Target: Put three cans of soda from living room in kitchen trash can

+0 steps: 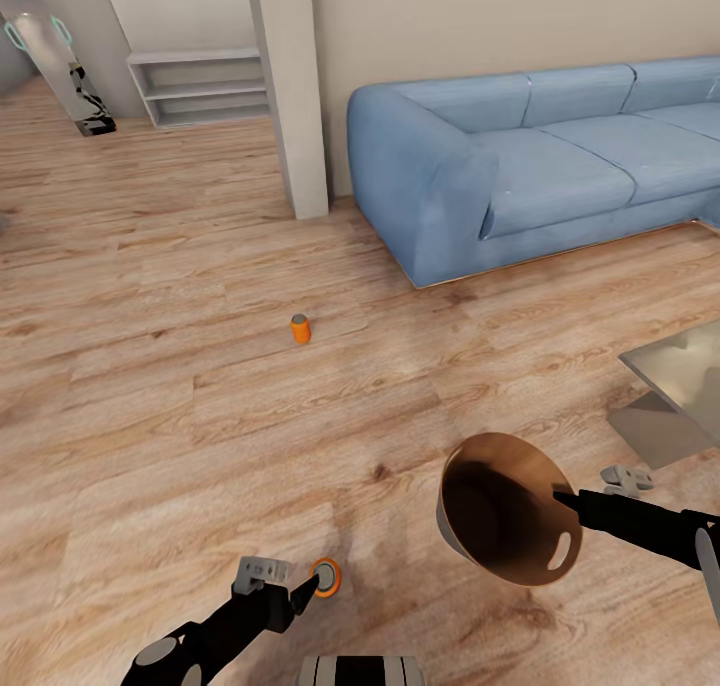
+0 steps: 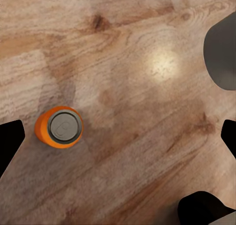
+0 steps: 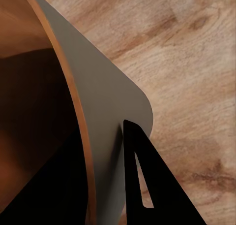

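From my head camera, the right gripper (image 1: 560, 496) pinches the rim of the trash can (image 1: 505, 511), held tilted above the wood floor (image 1: 150, 366) at about four o'clock in the frame. My left gripper (image 1: 315, 584) hangs at six o'clock just above one orange soda can (image 1: 327, 575); a second orange can (image 1: 300, 328) stands upright near the centre, well apart, with the blue sofa (image 1: 520, 166) at one o'clock. In the left wrist view, the nearer can (image 2: 59, 127) stands upright on the floor between widely parted fingers (image 2: 10, 141). In the right wrist view, a finger (image 3: 147, 185) presses against the bin's grey outer wall (image 3: 105, 116).
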Controlling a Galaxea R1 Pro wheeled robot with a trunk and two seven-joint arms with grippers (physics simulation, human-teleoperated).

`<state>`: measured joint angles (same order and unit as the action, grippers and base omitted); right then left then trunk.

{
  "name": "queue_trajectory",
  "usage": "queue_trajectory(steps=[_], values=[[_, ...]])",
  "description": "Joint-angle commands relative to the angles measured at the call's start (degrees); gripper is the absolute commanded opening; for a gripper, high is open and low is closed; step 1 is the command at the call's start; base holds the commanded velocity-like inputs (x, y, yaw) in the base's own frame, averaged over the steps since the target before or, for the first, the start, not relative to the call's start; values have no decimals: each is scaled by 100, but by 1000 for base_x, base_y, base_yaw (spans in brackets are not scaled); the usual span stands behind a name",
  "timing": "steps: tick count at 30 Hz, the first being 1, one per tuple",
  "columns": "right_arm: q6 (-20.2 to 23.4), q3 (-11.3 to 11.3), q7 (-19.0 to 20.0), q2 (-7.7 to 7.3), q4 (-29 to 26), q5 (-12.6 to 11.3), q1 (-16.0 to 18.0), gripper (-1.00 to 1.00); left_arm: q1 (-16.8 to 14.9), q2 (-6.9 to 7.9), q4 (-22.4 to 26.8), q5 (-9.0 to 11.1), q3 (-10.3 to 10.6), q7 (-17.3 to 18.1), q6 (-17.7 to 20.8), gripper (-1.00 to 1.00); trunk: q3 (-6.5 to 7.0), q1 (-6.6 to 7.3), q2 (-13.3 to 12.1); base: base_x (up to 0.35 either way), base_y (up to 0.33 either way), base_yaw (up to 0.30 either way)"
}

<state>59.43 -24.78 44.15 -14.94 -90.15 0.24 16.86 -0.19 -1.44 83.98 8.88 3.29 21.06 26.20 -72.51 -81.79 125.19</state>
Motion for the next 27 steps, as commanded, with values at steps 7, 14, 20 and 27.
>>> queue_trajectory(steps=[7, 14, 20, 27], values=[[57, 3, 23, 0, -2, -156, 1, -100, 0, -11, -10, -8, 5, 0, -1, 100, 0, 0, 0, 0, 0, 0], [-39, -201, 84, 30, -3, 427, 10, -100, 176, 82, 184, 60, -5, 67, 79, 100, 0, 0, 1, 0, 0, 0], [-216, -408, 223, -158, -3, 1148, 10, -100, 185, 154, 290, 256, -19, 260, 57, 100, 0, 0, 1, 0, 0, 0], [-458, -518, 257, -156, 62, 1879, 10, -100, 186, 231, 215, 401, -50, 353, 78, 100, 0, 0, 1, 0, 0, 0]])
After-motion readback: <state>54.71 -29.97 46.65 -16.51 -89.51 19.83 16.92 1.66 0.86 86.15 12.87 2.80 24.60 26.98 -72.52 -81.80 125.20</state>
